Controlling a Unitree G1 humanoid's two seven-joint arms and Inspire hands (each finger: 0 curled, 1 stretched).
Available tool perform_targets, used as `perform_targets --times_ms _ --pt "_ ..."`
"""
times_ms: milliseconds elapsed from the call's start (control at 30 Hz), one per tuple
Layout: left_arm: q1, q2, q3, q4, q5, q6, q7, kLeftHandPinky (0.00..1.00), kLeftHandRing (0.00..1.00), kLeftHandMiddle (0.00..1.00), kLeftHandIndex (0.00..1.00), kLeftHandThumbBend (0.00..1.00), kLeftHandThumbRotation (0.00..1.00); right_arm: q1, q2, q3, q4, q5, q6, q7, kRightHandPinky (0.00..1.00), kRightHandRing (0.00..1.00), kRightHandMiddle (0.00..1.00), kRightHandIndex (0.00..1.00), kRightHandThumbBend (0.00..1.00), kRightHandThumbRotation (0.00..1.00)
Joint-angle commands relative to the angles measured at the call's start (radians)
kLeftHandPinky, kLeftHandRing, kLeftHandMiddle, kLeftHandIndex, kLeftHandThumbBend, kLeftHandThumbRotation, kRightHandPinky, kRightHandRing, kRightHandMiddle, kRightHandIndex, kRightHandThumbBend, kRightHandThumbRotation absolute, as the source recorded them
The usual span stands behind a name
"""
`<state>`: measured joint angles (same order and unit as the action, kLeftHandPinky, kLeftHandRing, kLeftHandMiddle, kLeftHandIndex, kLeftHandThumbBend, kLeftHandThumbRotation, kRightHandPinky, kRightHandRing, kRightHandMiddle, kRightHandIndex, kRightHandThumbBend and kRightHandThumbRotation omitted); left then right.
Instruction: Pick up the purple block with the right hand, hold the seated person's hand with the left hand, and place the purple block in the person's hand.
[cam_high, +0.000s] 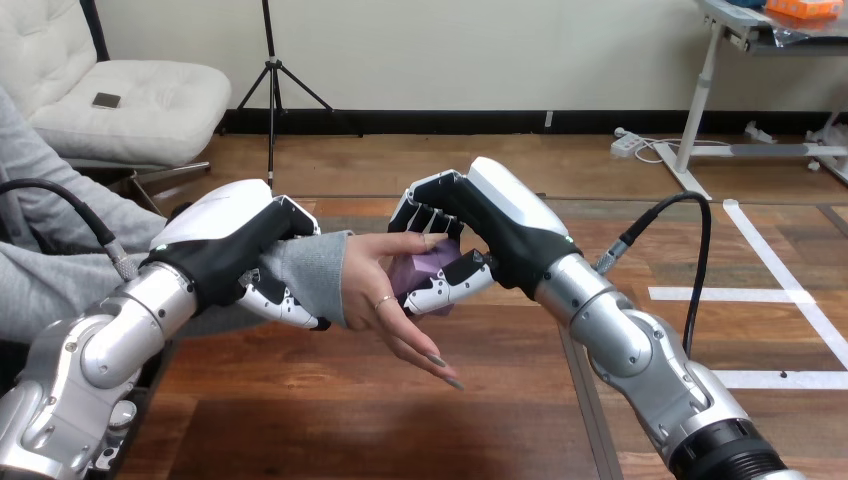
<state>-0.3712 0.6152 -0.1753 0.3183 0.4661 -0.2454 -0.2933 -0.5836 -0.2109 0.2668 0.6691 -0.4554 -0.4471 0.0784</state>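
While the left hand (235, 245) is clamped on the person's wrist, the right hand (500, 225) has the purple block (428, 268) up against the person's palm.

Left hand: in from the left, white back shell facing up, laid over the grey sleeve (310, 270). Its fingers (285, 308) curl round under the cuff, so it's gripping the wrist, not the bare hand. Its thumb is visible, curling under the wrist.

Person's hand (385, 295): sticks out of the cuff just right of the left hand. Palm is turned toward the right hand, fingers straight and open, pointing down and to the right. Thumb is up near the right hand's fingertips. It hangs above the table (330, 420), not resting on it.

Right hand: in from the right, tipped over, knuckles high. Fingers (430, 215) curl down over the top of the block and the thumb (455, 285) presses in from below, so the block is pinched between them.

Block: small, purple, mostly covered by the right hand. The visible face sits between thumb and fingers, right at the person's palm. Touching or just off it, can't tell which.

Silver forearms (620, 335) angle up from the bottom corners. The hands meet around the middle, in the air above the wood.
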Motion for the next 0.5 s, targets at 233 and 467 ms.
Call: perform_targets --times_ms 233,467 --pt "-0.157 -0.068 0.033 -0.079 -0.055 -0.036 0.045 0.16 0.22 0.30 0.32 0.68 0.00 -0.105 0.046 0.010 -0.147 0.015 0.051 0.034 0.31 0.33 0.39 0.42 0.77 0.00" --pt "-0.166 -0.068 0.035 -0.075 -0.054 -0.040 0.050 0.16 0.22 0.30 0.32 0.67 0.00 -0.098 0.048 0.014 -0.184 0.020 0.062 0.058 0.31 0.34 0.40 0.42 0.77 0.00"
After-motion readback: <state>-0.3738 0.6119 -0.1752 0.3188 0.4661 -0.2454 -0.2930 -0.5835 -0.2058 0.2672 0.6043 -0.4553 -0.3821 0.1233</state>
